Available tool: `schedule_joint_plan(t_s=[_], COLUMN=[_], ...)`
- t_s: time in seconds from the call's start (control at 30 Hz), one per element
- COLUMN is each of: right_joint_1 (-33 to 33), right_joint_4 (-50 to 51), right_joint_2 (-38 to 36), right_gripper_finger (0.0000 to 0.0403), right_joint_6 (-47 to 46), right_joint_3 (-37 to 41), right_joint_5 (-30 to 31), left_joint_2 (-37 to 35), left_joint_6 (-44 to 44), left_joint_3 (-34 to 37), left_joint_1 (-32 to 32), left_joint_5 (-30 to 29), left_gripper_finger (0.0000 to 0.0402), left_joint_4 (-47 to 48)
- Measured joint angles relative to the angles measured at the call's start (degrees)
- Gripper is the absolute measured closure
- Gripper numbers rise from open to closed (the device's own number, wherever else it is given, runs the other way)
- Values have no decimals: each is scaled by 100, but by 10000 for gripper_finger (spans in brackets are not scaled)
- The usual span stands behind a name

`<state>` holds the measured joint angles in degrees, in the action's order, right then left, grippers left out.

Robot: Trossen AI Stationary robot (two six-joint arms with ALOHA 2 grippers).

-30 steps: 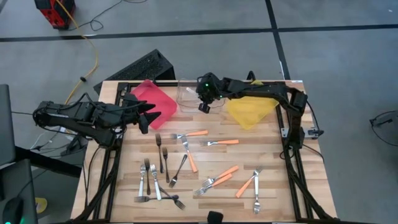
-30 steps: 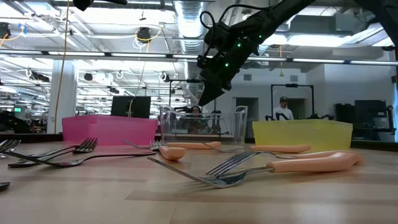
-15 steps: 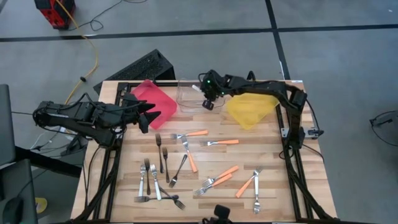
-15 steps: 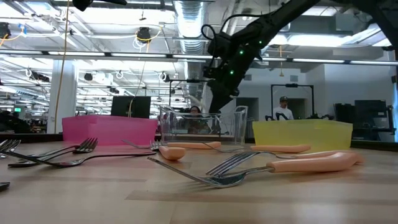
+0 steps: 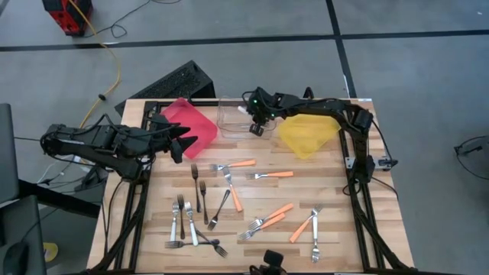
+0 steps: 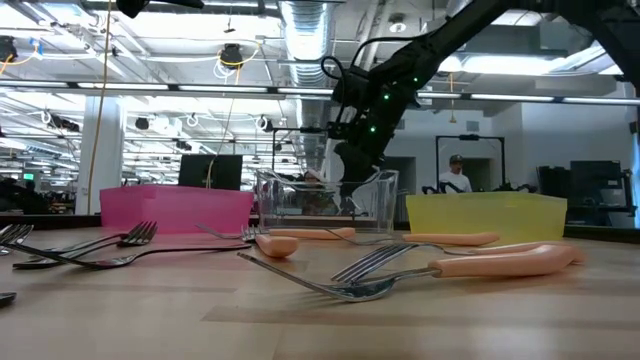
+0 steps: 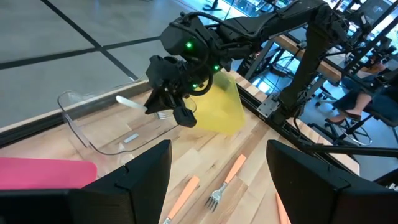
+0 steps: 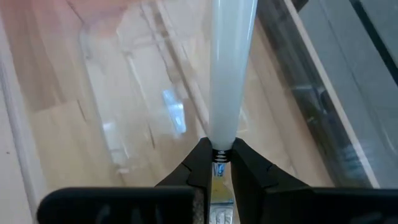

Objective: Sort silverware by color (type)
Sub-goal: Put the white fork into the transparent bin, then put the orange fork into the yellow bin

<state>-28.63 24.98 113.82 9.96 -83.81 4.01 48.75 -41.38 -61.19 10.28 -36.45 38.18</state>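
Between the closed fingers (image 8: 202, 163) of the right gripper (image 8: 216, 160), a silver fork (image 8: 229, 68) is pinched, its pale handle running forward from the fingertips over the clear bin (image 8: 124, 112). From the left wrist view, the same right gripper hangs above the clear bin's near wall, the fork's tines showing beside it and its handle pointing across the bin's open top. Seen from overhead, that gripper sits at the table's (image 5: 336, 221) far edge, between the red bin (image 5: 187, 122) and the yellow bin (image 5: 306, 134), right at the clear bin.

Nearer on the wooden surface lies the rest of the silverware: orange-handled forks (image 5: 271, 218) scattered through the middle and toward the right side, dark forks (image 5: 200, 195) and plain silver forks (image 5: 183, 221) grouped toward the left. At table level, one orange-handled fork rests across another fork in the foreground.

Off the table's left edge the left arm waits, the left gripper (image 5: 181, 143) spread wide and grasping nothing, near the red bin's corner.
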Motion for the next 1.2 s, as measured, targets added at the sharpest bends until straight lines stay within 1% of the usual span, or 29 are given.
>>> schedule_joint_plan(t_s=[0.1,0.2,0.53,0.63,0.7,0.8,0.9,1.07,1.2], right_joint_1=[-57,-78,-154,-152,-153,-152,-152,-152,-151], right_joint_4=[153,224,154,233,300,537,1135,1936,2673], right_joint_2=[0,0,0,0,-40,-63,-63,-74,-77], right_gripper_finger=[333,319,251,229,217,205,201,204,209], right_joint_6=[2,6,90,97,99,105,124,431,740], right_joint_3=[0,0,-1,-132,-303,-794,-1473,-2525,-3525], right_joint_5=[-59,-86,-103,-122,-253,-303,-446,-729,-770], left_joint_2=[0,0,0,0,0,0,0,0,0], left_joint_6=[-5,-5,-102,-135,-169,-189,-187,-105,21], left_joint_3=[0,0,0,0,0,0,0,0,0], left_joint_1=[0,0,0,0,0,0,0,0,0], left_joint_5=[1,1,1,1,8,58,78,161,383], left_gripper_finger=[155,155,155,155,155,155,155,155,155], left_joint_4=[0,-1,0,0,-1,1,10,12,13])
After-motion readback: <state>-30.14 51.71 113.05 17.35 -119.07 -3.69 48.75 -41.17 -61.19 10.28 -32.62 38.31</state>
